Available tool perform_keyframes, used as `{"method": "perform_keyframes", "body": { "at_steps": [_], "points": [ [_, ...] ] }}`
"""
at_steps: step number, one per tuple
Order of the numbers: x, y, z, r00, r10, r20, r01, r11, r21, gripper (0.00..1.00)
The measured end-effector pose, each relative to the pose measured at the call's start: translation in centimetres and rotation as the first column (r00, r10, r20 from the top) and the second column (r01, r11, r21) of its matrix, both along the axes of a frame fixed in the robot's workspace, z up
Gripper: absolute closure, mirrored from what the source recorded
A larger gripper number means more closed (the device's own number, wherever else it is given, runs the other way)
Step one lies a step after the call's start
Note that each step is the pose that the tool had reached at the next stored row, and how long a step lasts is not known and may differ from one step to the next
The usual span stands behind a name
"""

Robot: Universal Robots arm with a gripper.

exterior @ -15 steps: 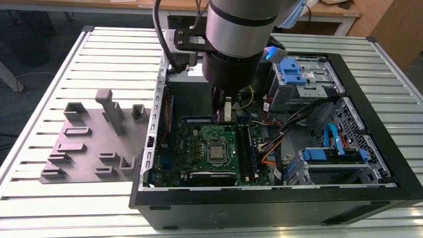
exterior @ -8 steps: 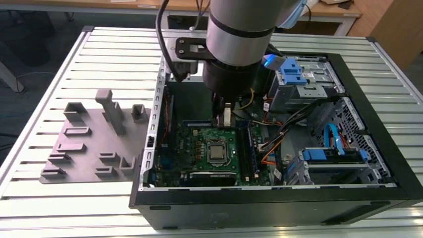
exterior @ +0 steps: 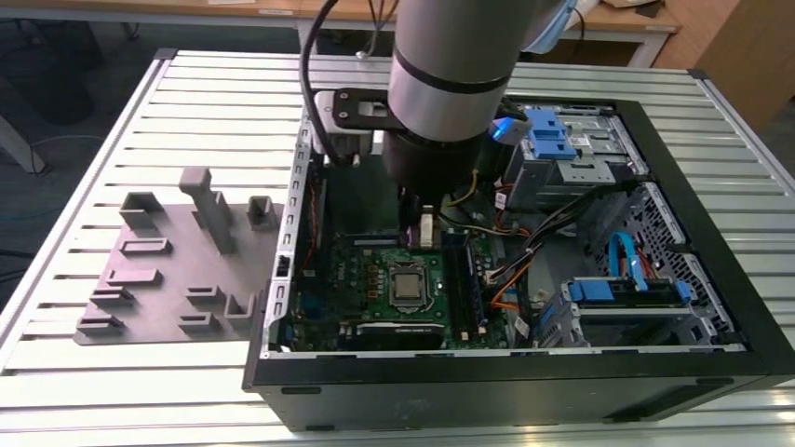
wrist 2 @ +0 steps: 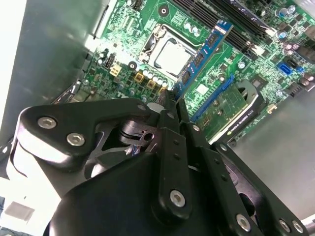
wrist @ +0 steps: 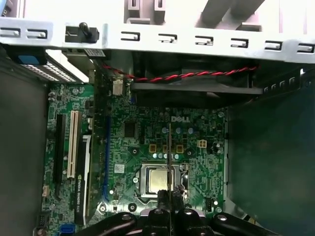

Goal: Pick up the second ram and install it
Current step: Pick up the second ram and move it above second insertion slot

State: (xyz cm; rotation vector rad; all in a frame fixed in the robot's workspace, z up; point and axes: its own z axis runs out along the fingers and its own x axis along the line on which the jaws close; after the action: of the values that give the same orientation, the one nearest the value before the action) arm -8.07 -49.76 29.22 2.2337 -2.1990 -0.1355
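My gripper point(exterior: 420, 235) hangs inside the open computer case point(exterior: 497, 372), above the motherboard point(exterior: 360, 279) and just behind the processor socket point(exterior: 408, 284). It is shut on the second ram point(wrist 2: 202, 54), a thin blue-green strip that sticks out from between the fingers over the board. In the first wrist view the ram point(wrist: 170, 152) is edge-on, a fine line rising from the gripper point(wrist: 170, 199) over the socket point(wrist: 160, 179). The long black memory slots point(exterior: 463, 279) lie to the exterior view's right of the socket, also seen in the second wrist view point(wrist 2: 246, 19).
A grey holder plate point(exterior: 162, 270) with upright pegs lies on the slatted table at the exterior view's left. A graphics card point(wrist 2: 231, 105) sits beside a blue slot. Loose cables point(exterior: 522, 251) and blue drive cages point(exterior: 546, 135) crowd the case's right half.
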Motion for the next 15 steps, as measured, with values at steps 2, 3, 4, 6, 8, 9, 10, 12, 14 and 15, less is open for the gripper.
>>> {"method": "perform_keyframes", "body": {
  "at_steps": [2, 3, 4, 6, 8, 9, 10, 12, 14, 15],
  "points": [
    [0.0, 0.00, -0.37, 1.0000, 0.000, 0.0000, 0.000, 1.0000, 0.0000, 0.89],
    [0.0, 0.00, -0.55, 1.0000, 0.000, -0.0001, 0.000, 1.0000, -0.0001, 0.89],
    [0.1, 0.00, -0.73, 1.0000, 0.000, 0.0000, 0.000, 1.0000, 0.0000, 0.89],
    [0.1, 0.00, -1.09, 1.0000, 0.000, 0.0000, 0.000, 1.0000, 0.0000, 0.89],
    [0.1, 0.00, -1.47, 1.0000, 0.000, 0.0000, 0.000, 1.0000, 0.0000, 0.89],
    [0.1, 0.00, -1.64, 1.0000, 0.000, -0.0001, 0.000, 1.0000, -0.0001, 0.89],
    [0.1, 0.00, -1.82, 1.0000, 0.000, -0.0001, 0.000, 1.0000, -0.0001, 0.89],
    [0.1, 0.00, -2.02, 1.0000, 0.000, -0.0001, 0.000, 1.0000, 0.0000, 0.89],
    [0.1, 0.00, -2.03, 1.0000, 0.000, -0.0001, 0.000, 1.0000, -0.0002, 0.89],
    [0.1, 0.00, -2.04, 1.0000, 0.000, -0.0001, 0.000, 1.0000, 0.0001, 0.89]
  ]
}}
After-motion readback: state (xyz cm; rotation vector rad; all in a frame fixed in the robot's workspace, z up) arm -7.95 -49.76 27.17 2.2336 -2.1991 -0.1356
